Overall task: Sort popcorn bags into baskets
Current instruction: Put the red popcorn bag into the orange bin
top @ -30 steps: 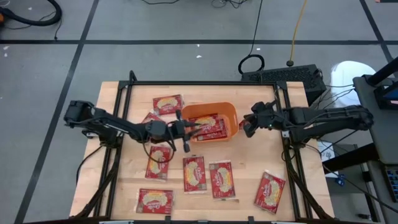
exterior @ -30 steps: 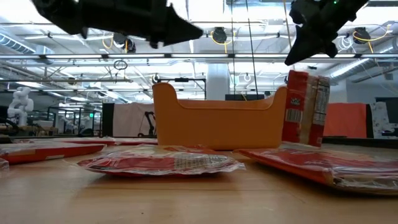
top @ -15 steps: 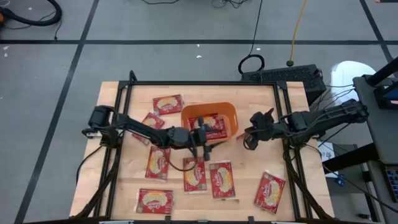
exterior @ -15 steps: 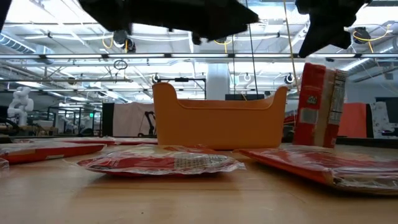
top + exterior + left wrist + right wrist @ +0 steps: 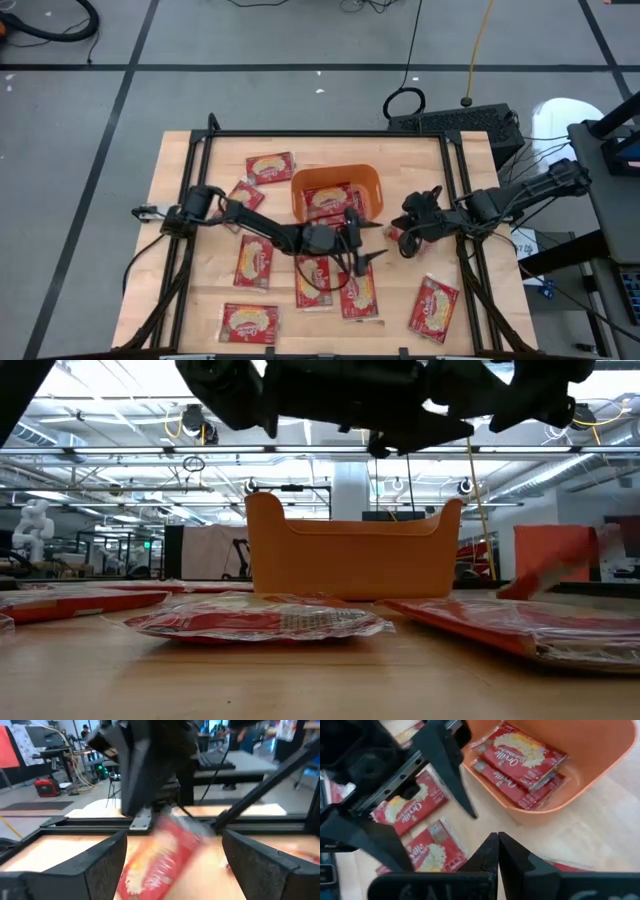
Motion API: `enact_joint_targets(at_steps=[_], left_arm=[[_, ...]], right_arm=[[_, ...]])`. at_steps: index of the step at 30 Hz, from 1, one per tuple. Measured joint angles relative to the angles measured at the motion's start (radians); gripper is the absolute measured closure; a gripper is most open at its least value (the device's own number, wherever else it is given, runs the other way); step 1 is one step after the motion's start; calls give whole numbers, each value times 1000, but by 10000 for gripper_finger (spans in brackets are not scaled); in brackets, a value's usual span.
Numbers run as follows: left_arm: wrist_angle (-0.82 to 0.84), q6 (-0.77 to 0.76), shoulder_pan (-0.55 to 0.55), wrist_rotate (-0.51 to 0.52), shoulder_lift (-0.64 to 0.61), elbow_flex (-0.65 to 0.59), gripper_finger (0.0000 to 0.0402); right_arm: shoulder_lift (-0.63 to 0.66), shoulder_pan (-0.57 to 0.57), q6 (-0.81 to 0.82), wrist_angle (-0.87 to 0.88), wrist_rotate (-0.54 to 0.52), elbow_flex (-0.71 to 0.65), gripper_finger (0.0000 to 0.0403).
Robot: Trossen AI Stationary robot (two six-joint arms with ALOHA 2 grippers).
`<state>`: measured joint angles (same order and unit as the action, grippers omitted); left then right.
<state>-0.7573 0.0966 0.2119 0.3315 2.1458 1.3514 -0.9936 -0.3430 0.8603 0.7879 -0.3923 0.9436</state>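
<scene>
The orange plastic rectangular bin [image 5: 337, 192] sits at the wooden surface's [image 5: 200, 290] centre, toward twelve o'clock, two flat red popcorn packets [image 5: 519, 754] already inside. The left gripper [image 5: 360, 240], fingers spread wide, hovers at the bin's five o'clock, presumably lining up over a loose packet [image 5: 357, 290]. The right gripper [image 5: 407, 232], pinched together and empty, waits at three o'clock beside a packet [image 5: 394, 232].

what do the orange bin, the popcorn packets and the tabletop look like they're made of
Orange bin: probably moulded plastic, one even colour with rounded corners and a smooth rim.
Popcorn packets: likely thin plastic film, glossy and wrinkled in the low view, printed red with sealed edges.
Tabletop: pale wood, seemingly butcher-block; visible grain and plank lines, matte finish.
</scene>
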Motion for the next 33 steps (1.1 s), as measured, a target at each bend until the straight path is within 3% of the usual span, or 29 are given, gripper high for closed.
enact_joint_targets(at_steps=[6, 11, 14, 24, 28, 33], left_arm=[[121, 49, 24, 83, -33, -5, 106], [290, 16, 42, 80, -75, -5, 133], [337, 13, 44, 81, -85, -5, 147], [453, 0, 38, 80, -85, -5, 182], [454, -7, 49, 80, -85, -5, 189], [455, -9, 56, 78, -85, -5, 190]], right_arm=[[-14, -62, -34, 70, 68, 0, 403], [-91, -156, 165, 225, 138, 0, 381], [-178, -210, 201, 231, 168, 0, 349], [-457, -337, 171, 215, 86, -1, 227], [-511, -361, 191, 210, 64, -12, 215], [-526, -366, 252, 93, 58, -95, 228]])
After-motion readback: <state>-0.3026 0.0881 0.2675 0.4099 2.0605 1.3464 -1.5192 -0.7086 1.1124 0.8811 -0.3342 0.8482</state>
